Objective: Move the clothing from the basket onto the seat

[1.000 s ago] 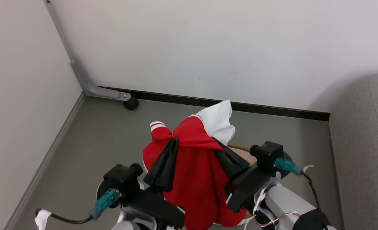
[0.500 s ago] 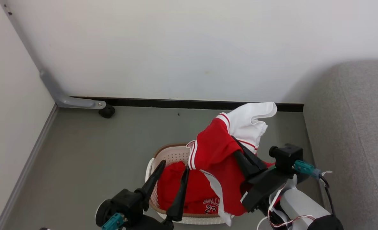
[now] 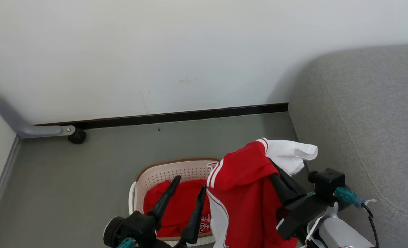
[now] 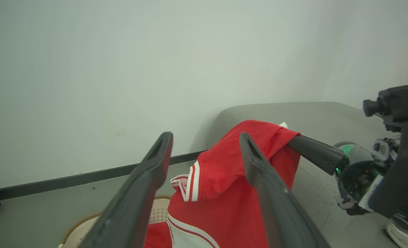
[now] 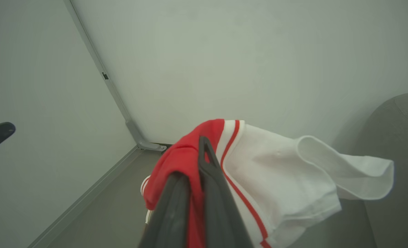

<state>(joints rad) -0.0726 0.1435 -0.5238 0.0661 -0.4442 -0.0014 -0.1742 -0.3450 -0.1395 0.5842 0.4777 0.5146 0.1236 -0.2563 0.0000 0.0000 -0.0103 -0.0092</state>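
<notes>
So the right gripper (image 3: 276,175) had its jaws clamped tight on a red garment (image 3: 242,186) with white trim. It hung off them in the air, over the right end of the basket (image 3: 169,162) and close to the edge of the grey seat (image 3: 362,113), not lying on it. The left gripper (image 3: 190,182) hovered above the basket with jaws spread wide, gripping nothing. The other red garment (image 3: 176,206) lay down inside the basket with a bit of its print showing. The basket sat on the grey floor (image 3: 87,179) near the wall.
</notes>
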